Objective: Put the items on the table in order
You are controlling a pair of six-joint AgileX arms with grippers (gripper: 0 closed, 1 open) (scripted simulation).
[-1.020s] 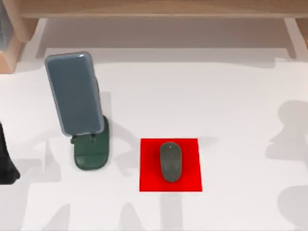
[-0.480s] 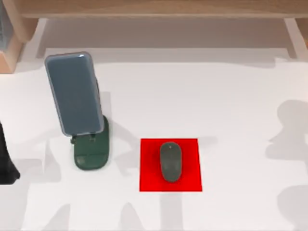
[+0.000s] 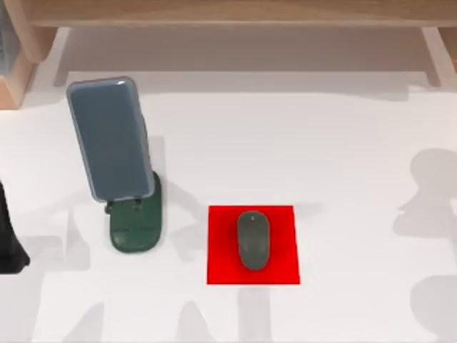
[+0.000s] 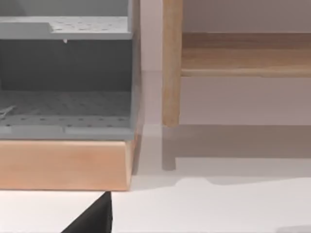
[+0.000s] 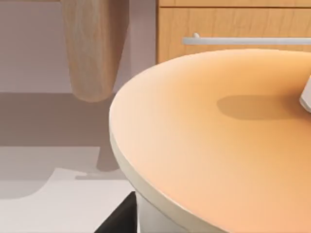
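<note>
The grey-blue phone (image 3: pixel 108 137) leans upright in the dark green stand (image 3: pixel 136 230) at the left of the white table (image 3: pixel 335 143). Near the middle front, the small dark oval mouse (image 3: pixel 253 240) lies lengthwise on the flat red square (image 3: pixel 223 268). A dark part of my left arm (image 3: pixel 8 243) shows at the table's left edge, well apart from the stand. A black wedge of my left gripper (image 4: pixel 92 219) sits low in the left wrist view. A like wedge of my right gripper (image 5: pixel 119 219) appears in the right wrist view. Neither touches an item.
A wooden shelf edge (image 3: pixel 235 13) runs along the back. The left wrist view faces a grey perforated shelf unit (image 4: pixel 63 73) on a wooden base and a wooden post (image 4: pixel 172 63). The right wrist view faces a round orange-topped surface (image 5: pixel 218 141) and a drawer handle (image 5: pixel 243 41).
</note>
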